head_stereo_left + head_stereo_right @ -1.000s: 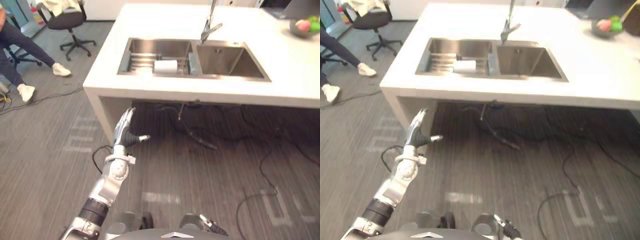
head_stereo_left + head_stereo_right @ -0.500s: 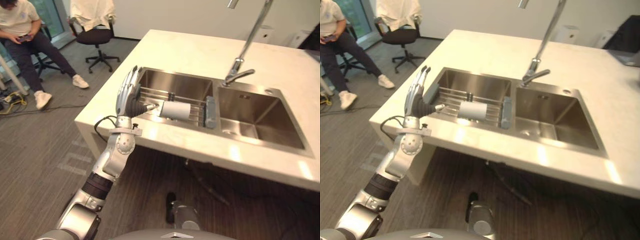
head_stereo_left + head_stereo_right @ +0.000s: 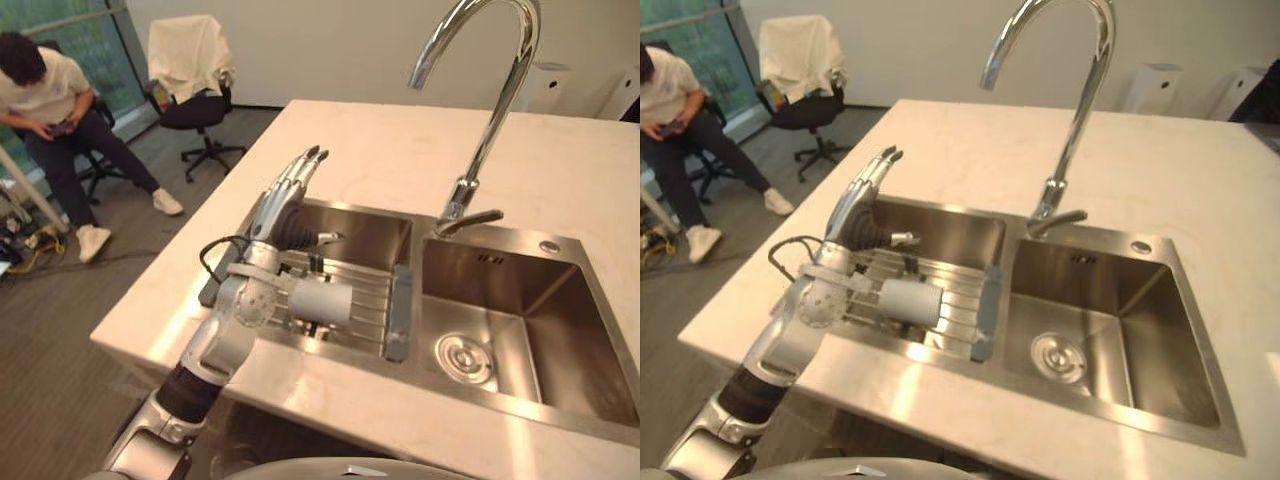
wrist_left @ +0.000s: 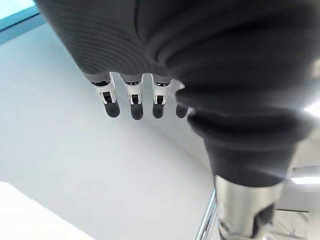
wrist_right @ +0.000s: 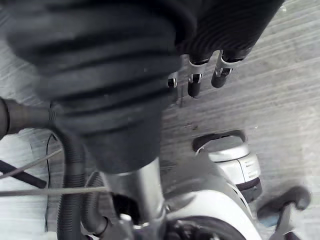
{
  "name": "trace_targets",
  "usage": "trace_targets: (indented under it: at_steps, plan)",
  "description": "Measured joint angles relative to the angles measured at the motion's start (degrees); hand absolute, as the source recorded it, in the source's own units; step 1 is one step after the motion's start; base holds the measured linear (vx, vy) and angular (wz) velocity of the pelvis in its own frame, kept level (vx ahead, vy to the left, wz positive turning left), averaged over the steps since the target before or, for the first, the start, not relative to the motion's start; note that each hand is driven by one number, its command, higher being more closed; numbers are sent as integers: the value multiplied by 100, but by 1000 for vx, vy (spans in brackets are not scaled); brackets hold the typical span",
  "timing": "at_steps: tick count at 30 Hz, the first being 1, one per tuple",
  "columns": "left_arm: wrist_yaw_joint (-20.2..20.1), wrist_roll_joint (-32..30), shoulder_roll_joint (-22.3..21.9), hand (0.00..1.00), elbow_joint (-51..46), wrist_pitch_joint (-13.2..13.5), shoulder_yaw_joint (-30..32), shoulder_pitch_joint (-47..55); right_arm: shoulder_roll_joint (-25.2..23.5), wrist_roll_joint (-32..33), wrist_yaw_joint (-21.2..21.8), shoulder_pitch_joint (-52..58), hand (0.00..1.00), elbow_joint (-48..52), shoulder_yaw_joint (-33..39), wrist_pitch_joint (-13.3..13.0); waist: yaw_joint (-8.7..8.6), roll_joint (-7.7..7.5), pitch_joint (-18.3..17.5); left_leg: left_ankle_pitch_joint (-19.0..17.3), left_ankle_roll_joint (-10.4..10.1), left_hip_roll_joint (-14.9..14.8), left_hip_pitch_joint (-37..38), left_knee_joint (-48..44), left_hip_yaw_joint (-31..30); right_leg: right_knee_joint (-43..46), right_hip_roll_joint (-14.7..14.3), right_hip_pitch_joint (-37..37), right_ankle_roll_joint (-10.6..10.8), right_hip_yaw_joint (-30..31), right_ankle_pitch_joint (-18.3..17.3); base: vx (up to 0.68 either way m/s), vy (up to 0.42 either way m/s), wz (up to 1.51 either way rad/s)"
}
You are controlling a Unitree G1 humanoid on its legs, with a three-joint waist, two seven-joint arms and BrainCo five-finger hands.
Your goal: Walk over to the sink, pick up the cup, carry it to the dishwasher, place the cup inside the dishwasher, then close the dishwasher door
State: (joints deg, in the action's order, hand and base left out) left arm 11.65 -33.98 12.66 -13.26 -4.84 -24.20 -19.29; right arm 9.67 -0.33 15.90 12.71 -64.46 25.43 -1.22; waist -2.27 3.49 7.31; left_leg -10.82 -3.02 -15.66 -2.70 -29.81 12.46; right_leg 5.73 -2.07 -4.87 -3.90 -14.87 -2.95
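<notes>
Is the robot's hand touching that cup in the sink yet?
Apart. In the left eye view the left hand is raised with straight fingers, above the cup, which lies on its side on the sink rack.

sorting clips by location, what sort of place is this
Likely an office or lab kitchen area: a pale island counter with a double steel sink and tall faucet, and beside it a swivel office chair and a seated person.

White cup (image 3: 322, 300) lies sideways on the rack (image 3: 372, 302) in the sink (image 3: 520, 300).
</notes>
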Motion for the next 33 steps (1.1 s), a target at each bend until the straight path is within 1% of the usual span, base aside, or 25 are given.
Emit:
trace_targets:
  at_steps: [1, 2, 3, 5, 7, 9, 10, 13, 15, 16, 19, 20, 21, 22, 23, 24, 25, 26, 27, 28, 29, 30, 31, 32, 33]
  plan:
    - [-8, 4, 42, 0, 31, -4, -39, -33, 19, 17, -6, -68, 0, 5, 9, 35, -43, 18, -13, 365, -44, 125, 96, 573, 11, 71, 4, 10, 31, 42, -18, 232, 85, -38]
    - [-17, 4, 48, 0, 52, -6, -57, -36, 25, 23, -7, -91, 0, 6, 11, 46, -82, 48, -32, 617, -39, 177, 151, 857, 18, 106, -2, 25, 61, 57, -37, 234, 132, -10]
    - [-68, 15, 75, 0, 68, -5, -61, -39, 26, 71, -23, -150, 0, 1, 67, 91, -186, 74, -67, 664, -145, 270, 340, 1349, 87, 240, 36, 62, 149, 68, -98, 187, 119, 3]
    - [-81, 65, 105, 0, 67, 2, -61, -143, -19, 117, -26, -192, 0, 2, 94, 135, -256, 2, -48, 796, -217, 496, 711, 2078, 174, 391, 178, 131, 265, 69, -193, 174, 162, 15]
    - [-83, 122, 181, 0, 65, 45, -61, -199, -70, 119, -26, -205, 0, 0, 295, 145, -258, -10, -48, 841, -242, 625, 887, 2473, 178, 465, 279, 184, 336, 78, -261, 88, 161, 17]
    - [-91, 149, 319, 0, 78, 54, -67, -194, -74, 116, -21, -185, 0, -13, 360, 144, -269, -25, -39, 883, -182, 809, 1005, 2708, 178, 550, 437, 180, 395, 112, -299, -2, 163, 12]
    - [-94, 240, 374, 0, 77, 127, -66, -193, -97, 116, -23, -185, 0, -19, 444, 144, -263, -59, -34, 922, -120, 944, 1062, 2834, 174, 603, 562, 177, 473, 140, -351, -35, 116, 7]
    - [-195, 262, 410, 0, 77, 242, -70, -185, -97, 188, -23, -186, 0, -81, 448, 151, -261, -128, -26, 1002, 0, 1138, 1204, 3081, 168, 690, 726, 183, 564, 182, -377, -67, 133, 5]
    - [-264, 298, 425, 0, 58, 288, -68, -183, -111, 294, -32, -194, 0, -152, 445, 162, -256, -207, -28, 1050, 61, 1229, 1271, 3213, 204, 665, 790, 230, 636, 258, -346, -84, 108, -16]
    - [-371, 343, 439, 0, 30, 316, -57, -161, -111, 340, -58, -192, 0, -171, 439, 168, -229, -242, -64, 1076, 45, 1271, 1308, 3325, 330, 628, 796, 310, 684, 375, -296, -78, 107, -34]
    - [-632, 338, 527, 0, 10, 392, -43, -107, -153, 248, -176, -240, 0, -169, 418, 162, -236, -301, -62, 1087, 81, 1332, 1335, 3452, 675, 495, 791, 501, 795, 643, -137, -40, 103, -58]
    - [-674, 338, 552, 0, 10, 406, -42, -97, -186, 207, -205, -238, 0, -166, 418, 151, -251, -322, -50, 1081, 89, 1338, 1343, 3435, 729, 457, 810, 499, 763, 620, -147, -40, 121, -46]
    - [-762, 335, 547, 0, 1, 432, -34, -81, -258, 183, -239, -239, 0, -165, 416, 146, -256, -376, -59, 1067, 119, 1334, 1338, 3400, 834, 412, 928, 498, 692, 329, -190, -1, 106, -46]
    - [-887, 333, 546, 0, -125, 455, 58, -17, -289, 198, -273, -224, 0, -165, 438, 143, -244, -365, -82, 1067, 198, 1292, 1326, 3303, 1031, 442, 1114, 492, 410, -196, -258, 32, 143, -55]
    - [-940, 333, 547, 0, -218, 473, 146, 32, -279, 198, -272, -227, 0, -166, 434, 144, -226, -405, -70, 1022, 209, 1269, 1315, 3236, 1147, 487, 1217, 506, 229, -477, -281, 47, 101, -80]
    - [-991, 331, 551, 0, -321, 483, 259, 70, -268, 208, -272, -260, 0, -171, 421, 152, -132, -465, -77, 906, 220, 1203, 1270, 3063, 1360, 586, 1387, 548, -149, -965, -218, 50, 77, -97]
    - [-1068, 329, 543, 0, -356, 485, 360, 93, -252, 211, -271, -279, 0, -177, 429, 192, -40, -471, -86, 811, 210, 1113, 1256, 2962, 1593, 725, 1498, 595, -389, -1304, -227, 35, 25, -99]
    - [-1097, 330, 537, 0, -351, 484, 406, 97, -244, 210, -270, -285, 0, -178, 433, 231, -13, -449, -70, 758, 196, 1085, 1248, 2898, 1686, 860, 1563, 618, -360, -1434, -259, 20, -2, -90]
    - [-1124, 330, 608, 0, -340, 483, 463, 110, -260, 206, -256, -280, 0, -183, 418, 291, 5, -553, -88, 610, 147, 1065, 1251, 2685, 1824, 885, 1634, 607, -133, -1557, -168, 11, -6, -61]
    - [-1132, 333, 682, 0, -340, 484, 492, 132, -275, 193, -243, -274, 0, -190, 399, 306, 5, -594, -107, 504, 110, 1042, 1242, 2535, 1866, 710, 1589, 556, 153, -1521, 79, 6, -26, -66]
    - [-1137, 333, 688, 0, -342, 486, 573, 248, -259, 77, -244, -279, 0, -198, 393, 328, -1, -506, -134, 311, 42, 885, 1183, 2260, 1954, 173, 1354, 309, 540, -1424, 349, -20, -33, -61]
    - [-1139, 333, 680, 0, -354, 493, 613, 328, -192, 2, -237, -267, 0, -199, 390, 348, 4, -443, -187, 132, -36, 739, 1137, 2059, 2073, -433, 1137, 116, 548, -1396, 600, -18, -21, -57]
    - [-1141, 333, 684, 0, -355, 494, 616, 336, -171, -2, -231, -260, 0, -199, 385, 355, 5, -408, -201, 82, -68, 707, 1101, 2005, 2110, -697, 1065, 48, 537, -1377, 736, -25, 10, -41]
    - [-1167, 333, 682, 0, -363, 505, 630, 334, -158, 0, -228, -255, 0, -199, 377, 370, -4, -346, -208, 60, -84, 698, 1007, 1957, 2151, -1051, 984, -4, 547, -1337, 968, 13, 20, -25]
    - [-1186, 330, 665, 0, -363, 513, 642, 339, -115, 1, -223, -259, 0, -197, 373, 377, 3, -288, -201, 51, -82, 689, 968, 1894, 2193, -1082, 966, 67, 579, -1248, 1053, 21, 37, -26]
